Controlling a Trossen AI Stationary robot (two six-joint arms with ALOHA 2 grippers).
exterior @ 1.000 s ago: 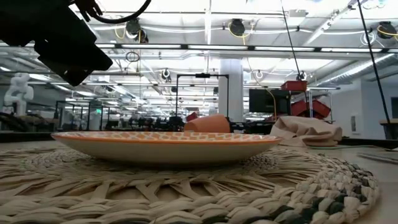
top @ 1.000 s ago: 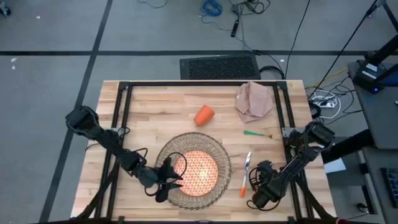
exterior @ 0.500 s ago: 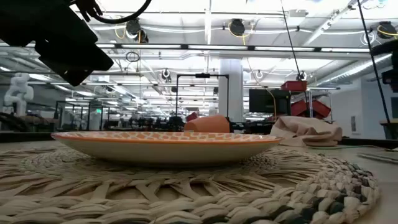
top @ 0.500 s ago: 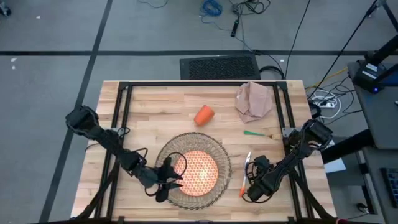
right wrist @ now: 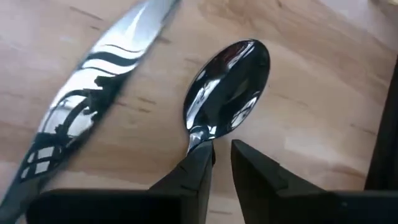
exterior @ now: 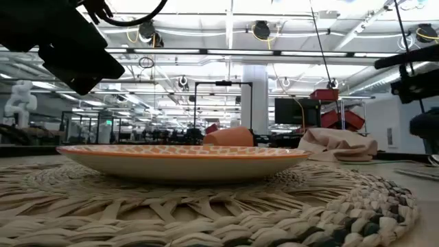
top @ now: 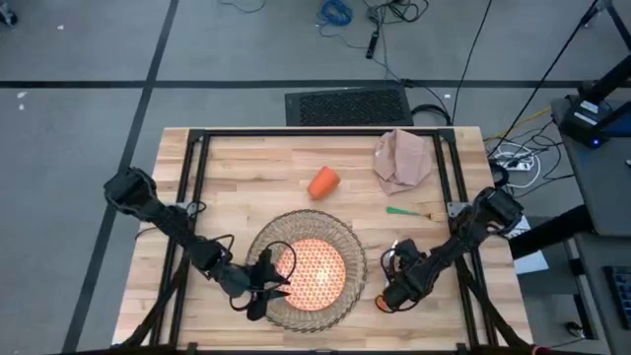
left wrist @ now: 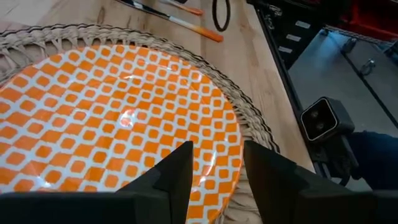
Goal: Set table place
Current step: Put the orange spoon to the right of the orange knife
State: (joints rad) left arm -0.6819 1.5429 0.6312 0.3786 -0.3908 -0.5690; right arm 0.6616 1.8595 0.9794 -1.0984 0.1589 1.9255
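Note:
An orange-patterned plate (top: pixel 317 271) rests on the round woven placemat (top: pixel 350 258) near the table's front edge. My left gripper (top: pixel 264 286) hovers open over the plate's left rim (left wrist: pixel 211 162), clear of it in the low view. Right of the placemat lie a spoon (right wrist: pixel 229 84) and a knife (right wrist: pixel 93 87) on the wood. My right gripper (top: pixel 387 293) is low over them, its fingers a narrow gap apart at the spoon's neck (right wrist: pixel 200 138). The orange handle ends show beside it. My right gripper comes at the spoon along its length, with one fingertip (right wrist: pixel 198 163) right over the neck. The neck runs under that finger rather than through the gap. I cannot tell whether the finger touches it.
An orange cup (top: pixel 323 181) lies on its side behind the placemat. A crumpled beige napkin (top: pixel 401 161) sits at the far right. A green-handled fork (top: pixel 412 210) lies in front of it. The table's black frame (top: pixel 315 132) runs along the far edge.
My right gripper has moved toward the table's left and a little toward the far edge, ending over the spoon and knife beside the placemat. The left arm and the plate have kept still.

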